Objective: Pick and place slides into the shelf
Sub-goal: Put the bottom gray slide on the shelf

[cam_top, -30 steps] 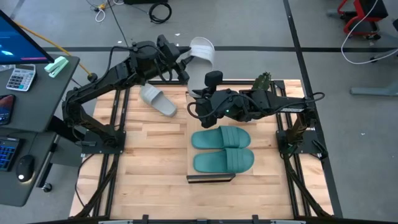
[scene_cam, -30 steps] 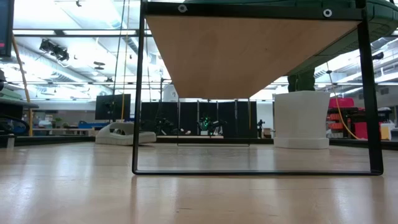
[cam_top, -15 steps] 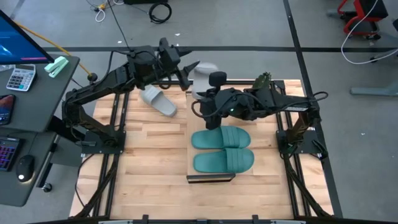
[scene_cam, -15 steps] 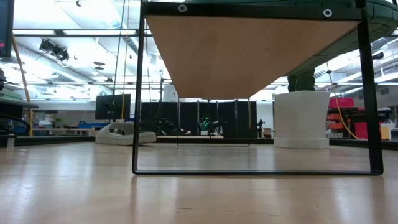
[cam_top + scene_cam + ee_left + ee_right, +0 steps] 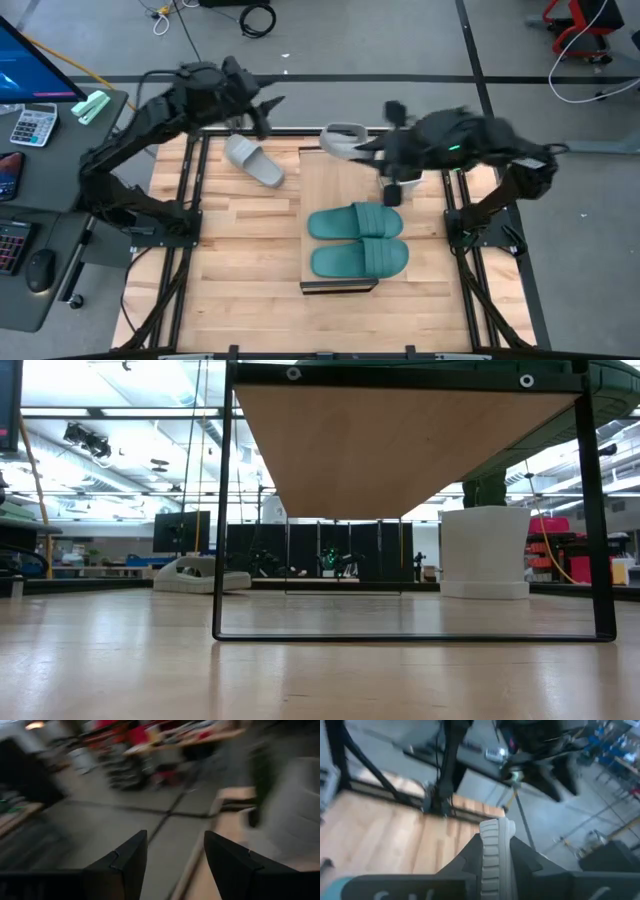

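Slides look soft, light, bendy. Right gripper [image 5: 492,851] pinches a grey slide [image 5: 343,141] by its edge at twelve o'clock. Left gripper [image 5: 175,851] is open, empty.

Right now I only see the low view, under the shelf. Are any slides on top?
Observer: Yes, two teal slides lie side by side on the shelf.
Operator: Is a gripper holding one?
Observer: The right gripper is shut on a grey slide, at the shelf's far end.
Operator: And the other arm?
Observer: The left gripper is open and holds nothing.
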